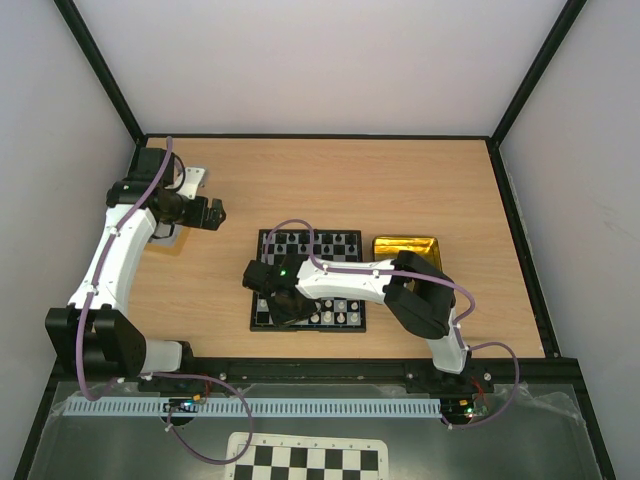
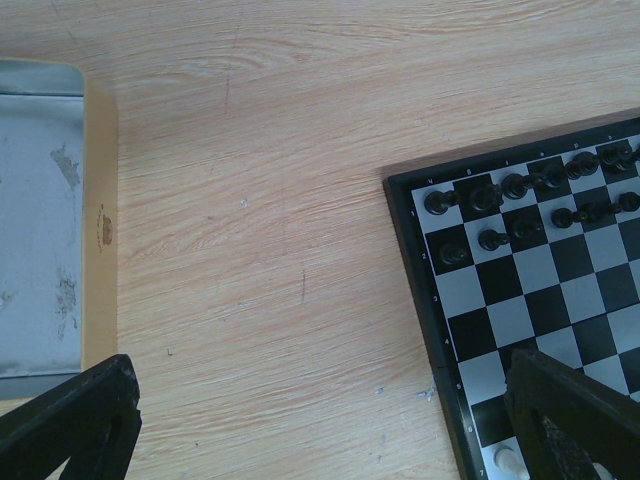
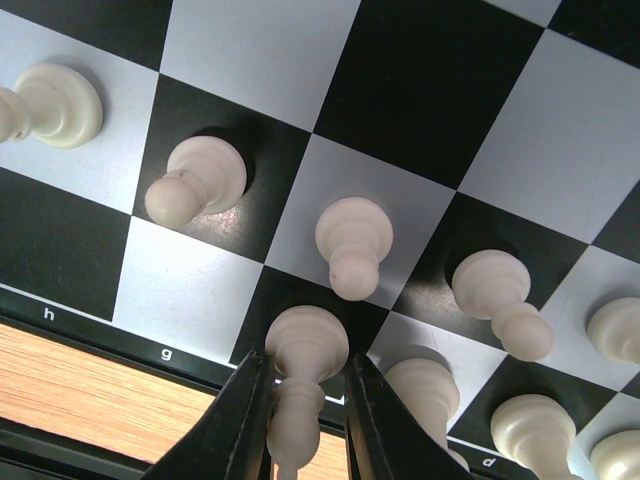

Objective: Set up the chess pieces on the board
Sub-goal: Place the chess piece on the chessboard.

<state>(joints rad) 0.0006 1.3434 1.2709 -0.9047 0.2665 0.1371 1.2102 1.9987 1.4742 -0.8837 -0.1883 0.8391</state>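
The board (image 1: 345, 258) lay near the middle of the wooden table (image 1: 420, 185), its black frame just beside a gold tin tray (image 1: 405, 246) on its right. The left gripper (image 1: 215, 213) hung well apart from the board on the left, its jaws spread wide above bare wood (image 2: 320, 420). The right gripper (image 1: 275, 295) reached low over the board's near left corner. Black chessmen (image 1: 310, 243) filled the far rows. The cream chess pieces (image 1: 335, 315) stood in the near rows; close up, pawns (image 3: 352, 240) sat one to a square. The right gripper's fingers (image 3: 235, 430) were narrowed around one cream piece (image 3: 300, 350), pinching its upper part while its base rested on a dark edge square (image 3: 250, 310).
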